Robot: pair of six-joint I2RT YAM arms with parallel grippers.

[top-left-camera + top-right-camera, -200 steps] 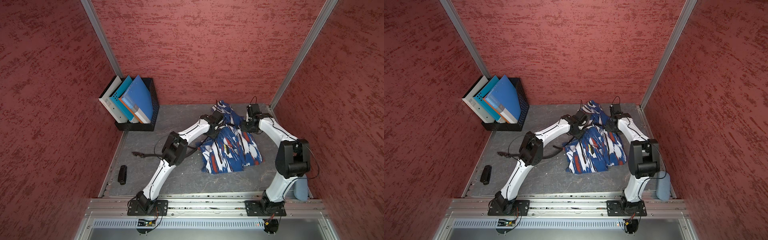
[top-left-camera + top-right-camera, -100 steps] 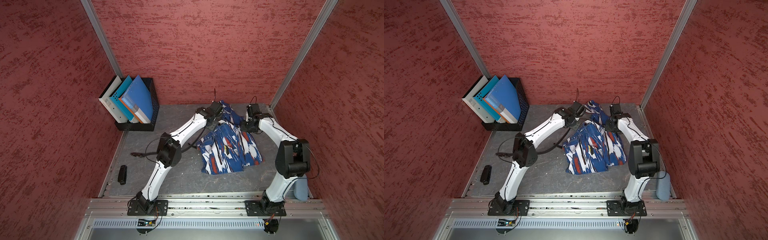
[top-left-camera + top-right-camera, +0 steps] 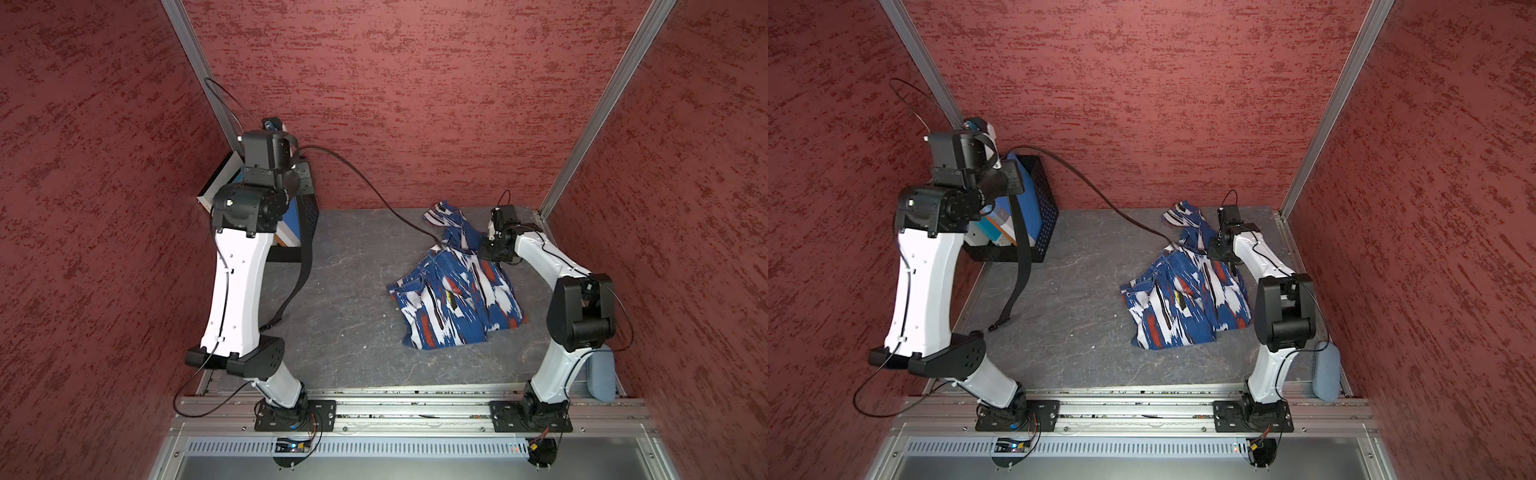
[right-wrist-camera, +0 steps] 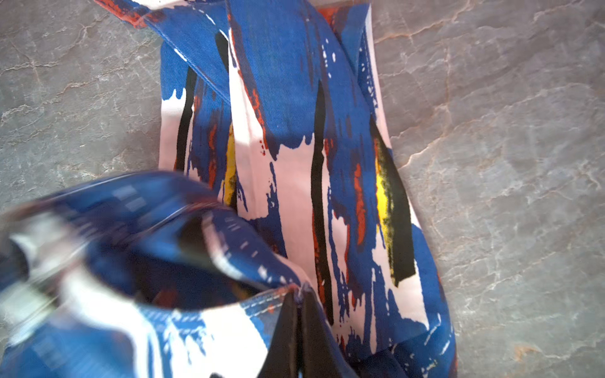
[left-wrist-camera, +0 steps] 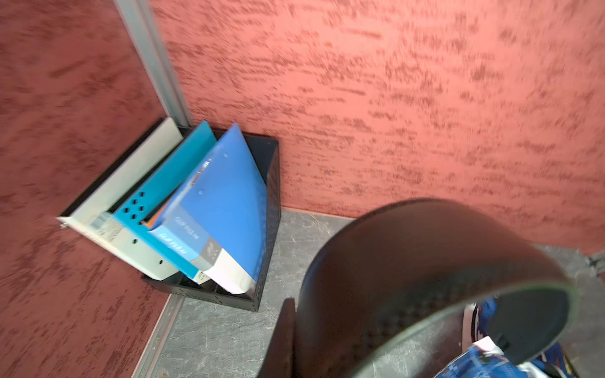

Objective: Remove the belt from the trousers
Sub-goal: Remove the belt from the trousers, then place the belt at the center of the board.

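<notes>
Far to the left of the trousers [image 3: 453,303], in the back corner, I see a black mesh file rack [image 3: 1042,208] with blue and grey folders [image 5: 226,196] leaning in it. My left arm is raised high above the bench [image 3: 340,270], well up and to the left of the trousers, partly covering that rack in both top views. The left tool [image 3: 297,174] is pressed together on the belt [image 3: 306,253] – the strap is pinched partway along its length. One stretch hangs straight down from the tool and its end touches the bench to the left of the trousers. The other stretch arcs through the air and comes down to the trousers' waistband at their far-left edge. Whether it runs through any loops there, I cannot tell. In the left wrist view the belt [image 5: 425,261] fills the near corner as a blurred black curve.

The trousers lie crumpled on the bench, legs folded toward me. The right tool [image 4: 298,327] sits low at their far-right edge, its tips closed tight on the stitched waistband – cloth is bunched up just beside it. To the right of the trousers and nearer to me, a grey-blue pouch [image 3: 600,374] rests at the bench edge behind the right arm.
</notes>
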